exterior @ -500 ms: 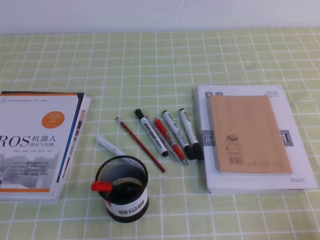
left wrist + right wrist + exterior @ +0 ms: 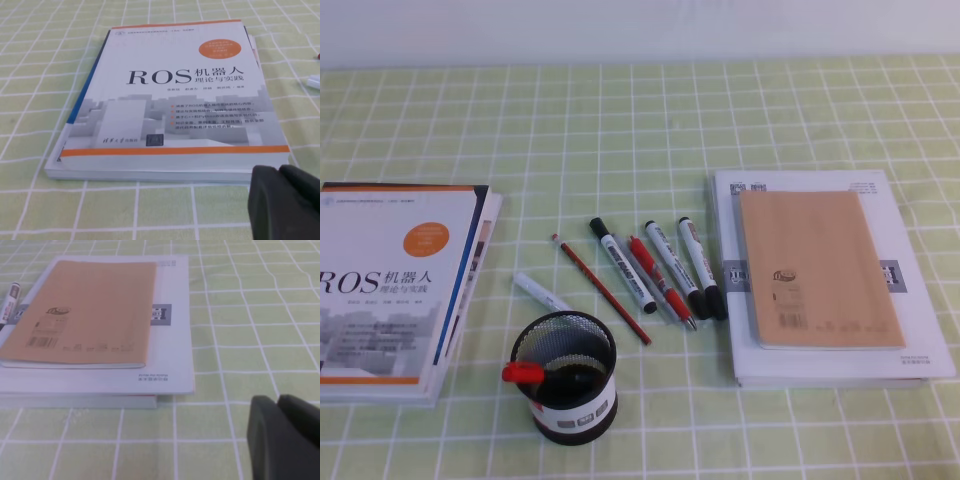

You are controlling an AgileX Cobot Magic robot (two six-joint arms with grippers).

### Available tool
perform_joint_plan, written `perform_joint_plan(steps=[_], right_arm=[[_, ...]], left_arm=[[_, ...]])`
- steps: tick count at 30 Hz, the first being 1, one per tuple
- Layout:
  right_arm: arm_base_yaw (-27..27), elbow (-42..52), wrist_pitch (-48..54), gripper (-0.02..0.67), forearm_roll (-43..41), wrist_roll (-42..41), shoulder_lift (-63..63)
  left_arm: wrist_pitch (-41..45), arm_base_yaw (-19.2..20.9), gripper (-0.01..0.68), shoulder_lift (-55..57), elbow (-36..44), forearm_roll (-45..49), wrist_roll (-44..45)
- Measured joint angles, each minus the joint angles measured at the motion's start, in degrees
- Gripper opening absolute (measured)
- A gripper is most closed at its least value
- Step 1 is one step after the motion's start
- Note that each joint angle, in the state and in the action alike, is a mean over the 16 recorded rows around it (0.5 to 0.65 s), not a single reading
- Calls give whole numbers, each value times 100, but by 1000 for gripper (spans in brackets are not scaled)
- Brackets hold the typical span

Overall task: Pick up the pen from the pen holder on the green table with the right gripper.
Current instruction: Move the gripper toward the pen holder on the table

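Observation:
The black wire-mesh pen holder stands upright on the green table near the front edge, left of centre. The pen's red cap pokes out over the holder's left rim, and its barrel leans inside the cup. Neither gripper shows in the exterior high view. In the left wrist view the left gripper is a black shape at the bottom right, its jaws together, empty, near the book's corner. In the right wrist view the right gripper looks the same, empty, over bare cloth right of the white book. The holder is out of both wrist views.
A ROS textbook lies at the left. A white book with a brown notebook on it lies at the right. Between them lie several markers, a thin red pencil and a white marker.

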Motion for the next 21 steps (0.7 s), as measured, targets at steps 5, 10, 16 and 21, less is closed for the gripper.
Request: perform_joint_plan(steps=[5, 10, 16, 21], right_arm=[[0, 0, 0, -13, 0, 0, 0], [0, 0, -13, -13, 28, 0, 0], [0, 0, -138, -13, 209, 0, 0], [0, 0, -391, -13, 691, 0, 0]], left_arm=[[0, 0, -8, 0, 0, 0, 0], [0, 0, -8, 0, 0, 0, 0], [0, 0, -8, 0, 0, 0, 0], [0, 0, -8, 0, 0, 0, 0]])
